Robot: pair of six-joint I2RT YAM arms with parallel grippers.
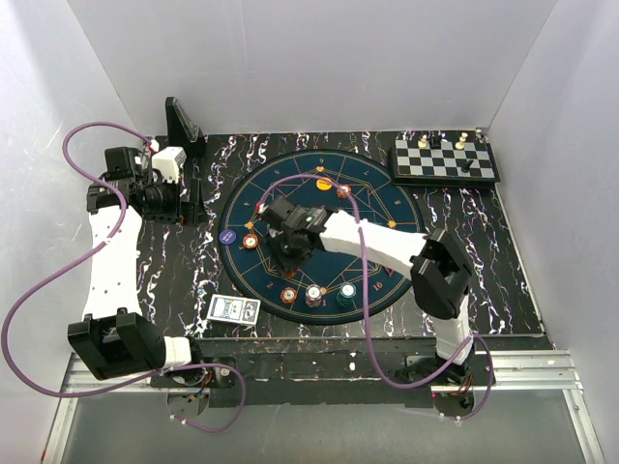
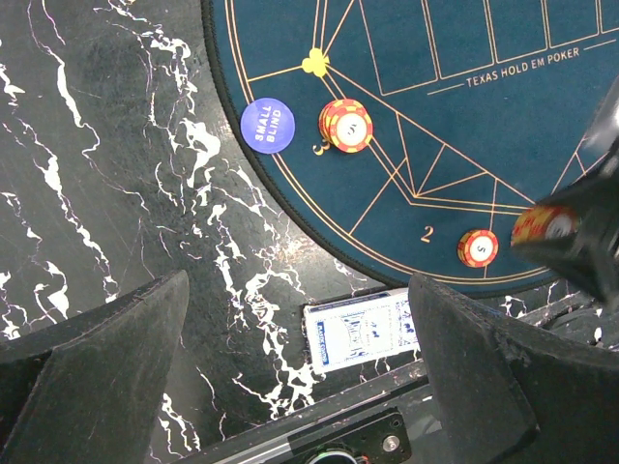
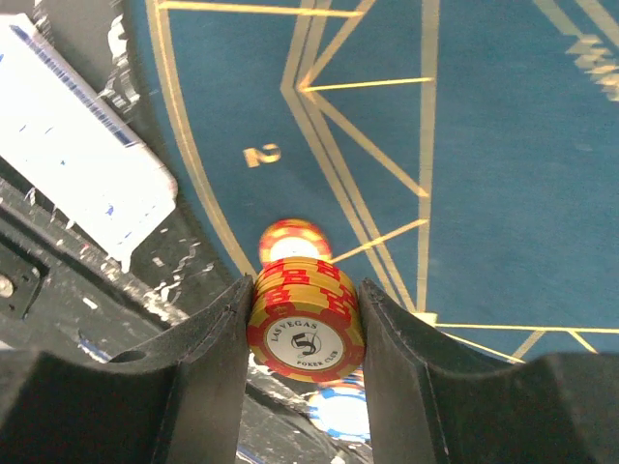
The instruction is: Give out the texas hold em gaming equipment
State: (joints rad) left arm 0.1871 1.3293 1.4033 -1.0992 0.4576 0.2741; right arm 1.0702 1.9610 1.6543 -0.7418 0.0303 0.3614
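Clamped in right gripper (image 3: 305,290), orange-yellow round plastic poker chip stack (image 3: 308,333) hangs over dark-blue gold-lined round mat (image 3: 503,145), likely bound for a seat spot; left gripper (image 2: 300,280) gapes empty, out of the way.

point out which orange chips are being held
The orange stack, clamped by its sides in the right gripper; the other orange chips lie flat on the blue mat.
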